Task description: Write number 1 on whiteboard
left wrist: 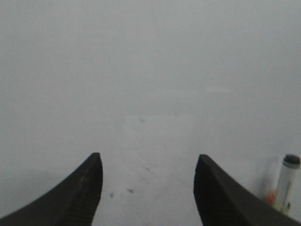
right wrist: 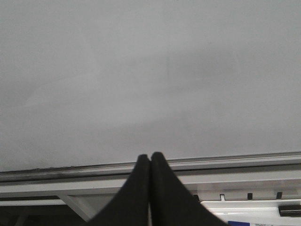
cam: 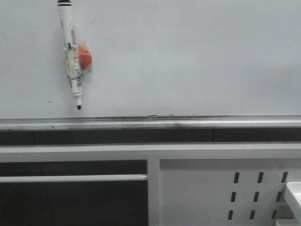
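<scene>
The whiteboard [cam: 188, 56] fills the upper front view, with its silver rail [cam: 188, 121] along the lower edge. No black stroke for the number 1 shows on it. A white marker [cam: 71, 52] with a black cap hangs tip down at the board's upper left, beside a red magnet [cam: 85, 56]. Neither gripper shows in the front view. My left gripper [left wrist: 148, 157] is open and empty, facing the board [left wrist: 150, 70], with the marker [left wrist: 287, 183] off to one side. My right gripper [right wrist: 150, 155] is shut and empty, facing the board [right wrist: 150, 70] above the rail [right wrist: 235, 160].
A white perforated metal panel [cam: 225, 188] and frame bars stand below the rail. A white tray edge [cam: 294, 195] sits at the lower right and shows in the right wrist view [right wrist: 254, 209]. Tiny dark specks [left wrist: 129, 190] mark the board near my left gripper.
</scene>
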`<action>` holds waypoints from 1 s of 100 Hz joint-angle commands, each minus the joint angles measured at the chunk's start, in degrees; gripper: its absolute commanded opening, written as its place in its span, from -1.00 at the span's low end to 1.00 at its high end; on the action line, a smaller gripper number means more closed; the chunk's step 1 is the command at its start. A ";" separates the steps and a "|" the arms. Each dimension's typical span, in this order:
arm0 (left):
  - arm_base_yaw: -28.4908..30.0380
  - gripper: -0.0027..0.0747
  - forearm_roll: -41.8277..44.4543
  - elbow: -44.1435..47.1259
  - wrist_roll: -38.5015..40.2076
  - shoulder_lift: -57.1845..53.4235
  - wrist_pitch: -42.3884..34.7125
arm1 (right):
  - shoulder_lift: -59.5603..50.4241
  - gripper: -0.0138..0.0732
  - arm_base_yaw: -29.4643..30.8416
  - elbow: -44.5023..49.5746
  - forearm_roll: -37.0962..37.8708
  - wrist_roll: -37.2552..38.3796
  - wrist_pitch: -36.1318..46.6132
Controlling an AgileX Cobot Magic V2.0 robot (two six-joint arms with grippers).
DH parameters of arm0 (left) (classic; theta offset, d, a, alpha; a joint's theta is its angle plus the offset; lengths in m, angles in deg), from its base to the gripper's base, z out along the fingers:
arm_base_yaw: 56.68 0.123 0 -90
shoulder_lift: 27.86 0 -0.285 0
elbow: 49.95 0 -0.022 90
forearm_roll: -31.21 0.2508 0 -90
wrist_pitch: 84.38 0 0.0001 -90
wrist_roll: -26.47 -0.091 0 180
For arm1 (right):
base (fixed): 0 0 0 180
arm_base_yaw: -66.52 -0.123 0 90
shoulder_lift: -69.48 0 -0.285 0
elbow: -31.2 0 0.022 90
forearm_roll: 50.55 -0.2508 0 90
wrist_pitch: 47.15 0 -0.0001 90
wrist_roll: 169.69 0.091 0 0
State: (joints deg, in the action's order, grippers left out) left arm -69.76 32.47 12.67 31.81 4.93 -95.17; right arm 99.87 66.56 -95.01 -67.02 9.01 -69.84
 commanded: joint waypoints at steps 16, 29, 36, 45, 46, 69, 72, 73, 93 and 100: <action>-8.38 0.10 0.22 1.95 0.63 11.56 -13.04 | 0.92 -0.84 -0.04 -2.36 -0.60 -2.09 2.30; -11.39 0.10 0.22 3.26 1.64 18.88 -18.31 | 0.92 -0.84 -0.04 -2.36 -0.60 -2.09 0.45; -13.04 0.10 0.22 3.95 2.95 22.36 -22.62 | 0.92 -0.84 -0.04 -2.36 -0.60 -2.52 -0.21; -15.67 0.10 -0.32 4.34 3.21 27.41 -28.93 | 0.92 -0.84 -0.04 -2.36 -0.60 -2.52 -0.59; -16.10 0.10 -0.49 4.34 3.21 28.13 -29.34 | 0.92 -0.84 -0.04 -2.36 -0.60 -2.52 -0.71; -22.31 0.10 -2.82 4.34 3.15 41.80 -41.44 | 0.92 -0.84 -0.04 -2.36 -0.60 -2.52 -2.09; -23.02 0.10 -3.69 4.34 3.15 44.23 -43.97 | 0.92 -0.84 -0.04 -2.36 -0.60 -2.52 -2.23; -23.15 0.10 -3.83 4.34 3.15 44.73 -45.20 | 0.92 -0.84 -0.04 -2.36 -0.60 -2.52 -2.33; -26.31 0.10 -5.90 4.34 4.08 58.01 -63.69 | 0.92 -0.84 -0.04 -2.36 -0.60 -2.52 -2.54; -26.73 0.10 -6.20 4.34 5.45 61.32 -67.25 | 0.92 -0.84 -0.04 -2.36 -0.60 -2.52 -2.54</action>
State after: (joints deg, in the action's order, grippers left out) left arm -95.50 27.71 18.16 35.25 63.59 -148.03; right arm 99.87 66.56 -95.13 -67.36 7.11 -76.13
